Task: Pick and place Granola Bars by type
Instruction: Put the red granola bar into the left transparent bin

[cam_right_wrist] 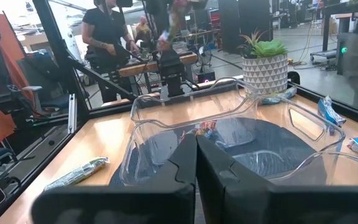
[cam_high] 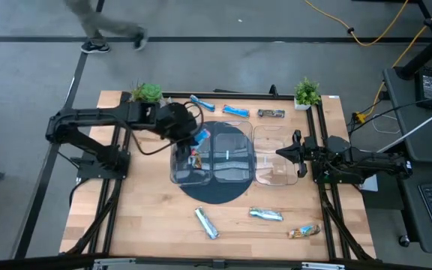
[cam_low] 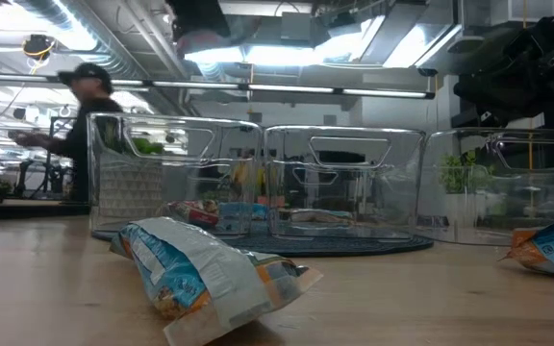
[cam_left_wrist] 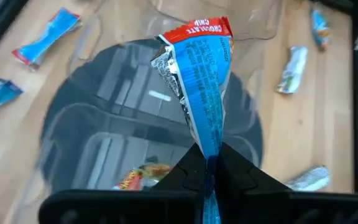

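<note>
High view: your left gripper (cam_high: pixel 199 139) hangs over the leftmost clear tray (cam_high: pixel 178 174), clamped on a blue granola bar (cam_left_wrist: pixel 202 81) whose red-topped wrapper dangles above the tray. Other bars (cam_high: pixel 237 111) lie along the table's far edge, more near the front edge. At the right edge, your right gripper (cam_high: pixel 282 153) waits, pinched shut, empty.
</note>
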Controlling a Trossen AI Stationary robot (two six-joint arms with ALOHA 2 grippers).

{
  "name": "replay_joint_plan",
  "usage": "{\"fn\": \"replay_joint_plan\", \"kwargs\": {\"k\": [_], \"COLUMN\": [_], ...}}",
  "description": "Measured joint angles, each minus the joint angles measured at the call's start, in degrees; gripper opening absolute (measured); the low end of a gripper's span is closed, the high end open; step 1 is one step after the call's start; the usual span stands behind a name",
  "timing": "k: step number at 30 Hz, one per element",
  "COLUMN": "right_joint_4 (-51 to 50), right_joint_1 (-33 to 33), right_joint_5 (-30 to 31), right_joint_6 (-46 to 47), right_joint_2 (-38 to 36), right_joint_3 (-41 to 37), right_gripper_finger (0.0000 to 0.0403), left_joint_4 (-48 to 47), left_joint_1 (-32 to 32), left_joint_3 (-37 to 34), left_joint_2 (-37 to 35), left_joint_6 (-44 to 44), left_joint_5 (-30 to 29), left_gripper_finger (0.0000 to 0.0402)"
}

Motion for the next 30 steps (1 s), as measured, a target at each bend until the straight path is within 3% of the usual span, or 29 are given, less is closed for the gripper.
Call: {"fn": "replay_joint_plan", "kwargs": {"k": [6,19,30], "right_joint_4": [0.0,0.02,0.02], "right_joint_1": [-0.01,0.0,0.01], "right_joint_5": [0.0,0.0,0.0], "right_joint_6": [-0.01,0.01,-0.01], "right_joint_2": [0.0,0.0,0.0], "right_joint_3": [0.0,0.0,-0.01], "right_gripper_finger": [0.0008,0.0008,0.0008], "left_joint_4": [-4.75,-6.64,0.92], "left_joint_1": [3.99,6.16,7.45], "left_joint_3": [4.49,4.52,-7.8], "left_joint_2": [4.87,11.52,11.92], "left_joint_6": [1.04,6.63,8.23], "left_joint_5": [-0.77,-1.61,0.32], "left_gripper_finger": [0.0007,0.0008,0.0008]}}
